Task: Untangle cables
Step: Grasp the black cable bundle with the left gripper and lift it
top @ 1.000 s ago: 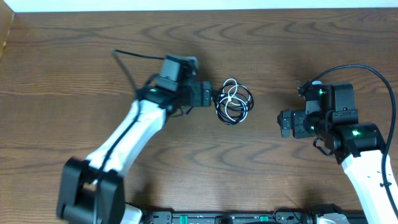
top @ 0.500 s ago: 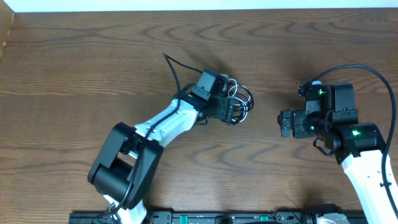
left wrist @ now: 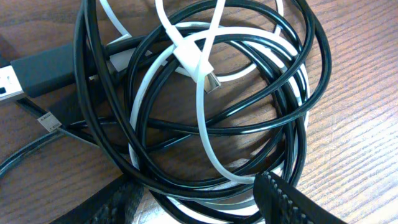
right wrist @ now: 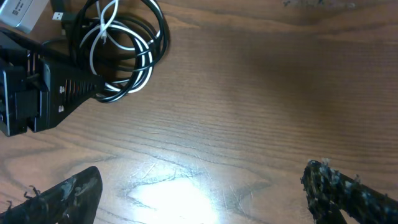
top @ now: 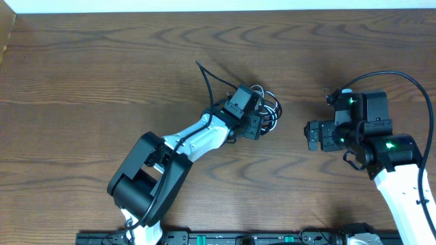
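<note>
The black cable (left wrist: 93,112) and the white cable (left wrist: 202,118) lie on the table, coiled through each other in one tangle (top: 269,109). The white cable's small plug (left wrist: 198,62) rests inside the coil. A black USB plug (left wrist: 43,71) lies at the left. My left gripper (left wrist: 199,208) is open, with its fingers on either side of the near edge of the coil; in the overhead view it (top: 259,126) sits at the tangle's lower left. My right gripper (top: 310,135) is open and empty, well to the right of the tangle (right wrist: 148,65).
The wooden table (top: 82,75) stretches out all round. The left arm's own thick black wire (top: 208,78) arcs up behind its wrist. The left gripper body (right wrist: 37,81) shows at the left of the right wrist view. The table's far edge (top: 218,11) runs along the top.
My left arm has swung right and down, bringing its gripper from the tangle's left side onto its near edge. The tangle has shifted slightly right. The right arm has not moved.
</note>
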